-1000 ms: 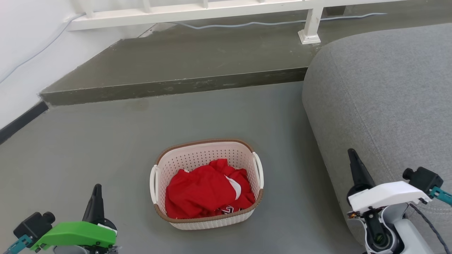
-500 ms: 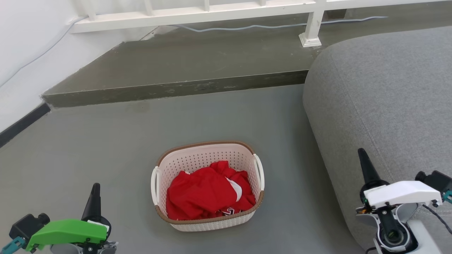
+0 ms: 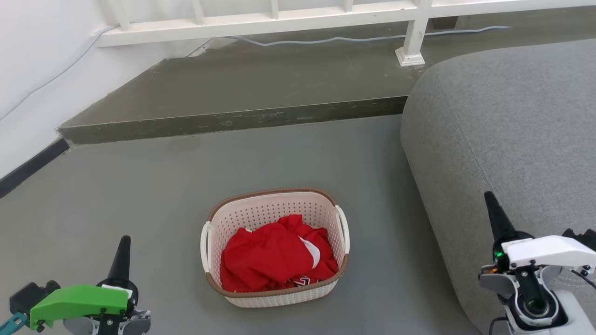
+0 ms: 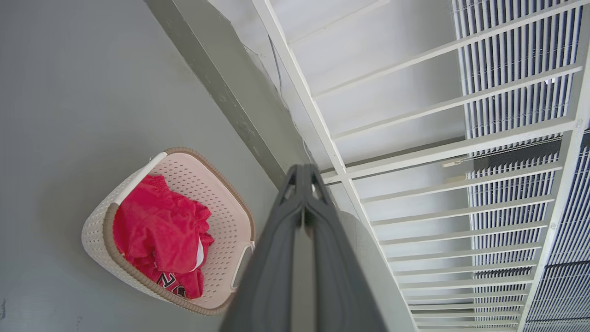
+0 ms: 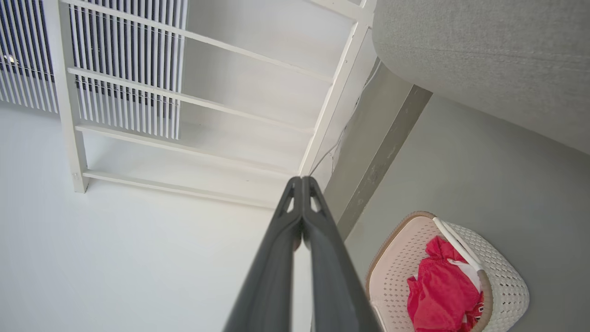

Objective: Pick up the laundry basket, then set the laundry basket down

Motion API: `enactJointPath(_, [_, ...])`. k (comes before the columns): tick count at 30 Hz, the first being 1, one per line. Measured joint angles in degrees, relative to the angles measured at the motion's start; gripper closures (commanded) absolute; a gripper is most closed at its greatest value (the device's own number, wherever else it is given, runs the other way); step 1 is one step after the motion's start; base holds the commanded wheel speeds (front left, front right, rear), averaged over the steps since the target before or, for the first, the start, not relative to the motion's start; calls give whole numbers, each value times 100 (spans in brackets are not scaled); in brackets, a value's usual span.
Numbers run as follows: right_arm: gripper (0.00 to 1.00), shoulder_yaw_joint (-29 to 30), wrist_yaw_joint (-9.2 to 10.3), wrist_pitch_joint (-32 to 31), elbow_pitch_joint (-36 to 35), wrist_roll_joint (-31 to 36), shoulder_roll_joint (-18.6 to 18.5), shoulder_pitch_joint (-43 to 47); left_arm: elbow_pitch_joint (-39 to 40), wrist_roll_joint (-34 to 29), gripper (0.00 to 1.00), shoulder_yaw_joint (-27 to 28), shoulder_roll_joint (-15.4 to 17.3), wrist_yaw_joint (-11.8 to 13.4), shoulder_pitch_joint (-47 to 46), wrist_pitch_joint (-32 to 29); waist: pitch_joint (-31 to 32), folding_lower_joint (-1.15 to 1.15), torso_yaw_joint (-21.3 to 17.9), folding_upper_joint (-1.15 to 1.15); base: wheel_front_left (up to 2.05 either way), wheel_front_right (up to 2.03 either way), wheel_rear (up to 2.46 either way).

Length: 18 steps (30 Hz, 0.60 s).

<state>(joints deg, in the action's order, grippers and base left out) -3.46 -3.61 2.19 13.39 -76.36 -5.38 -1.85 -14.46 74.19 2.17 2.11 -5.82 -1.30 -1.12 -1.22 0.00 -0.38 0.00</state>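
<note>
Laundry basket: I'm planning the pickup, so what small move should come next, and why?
Probably bring both grippers inward toward the white loop handles, opening them. The cream-white perforated plastic laundry basket, holding red clothing, sits on the grey floor, while the left gripper and right gripper are shut, empty and apart from it.

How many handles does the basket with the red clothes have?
2. The left handle is on the left side of the laundry basket. The right handle is on the side nearer the grey sofa. The red clothes hide neither handle.
</note>
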Motion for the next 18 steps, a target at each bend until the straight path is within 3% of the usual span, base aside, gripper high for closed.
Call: enactJointPath(18, [100,409,-193,-288,94,-1346,-3,-43,-85,1184,100,167,-1,-73,-119,-349,74,0,29,0,0,0,0])
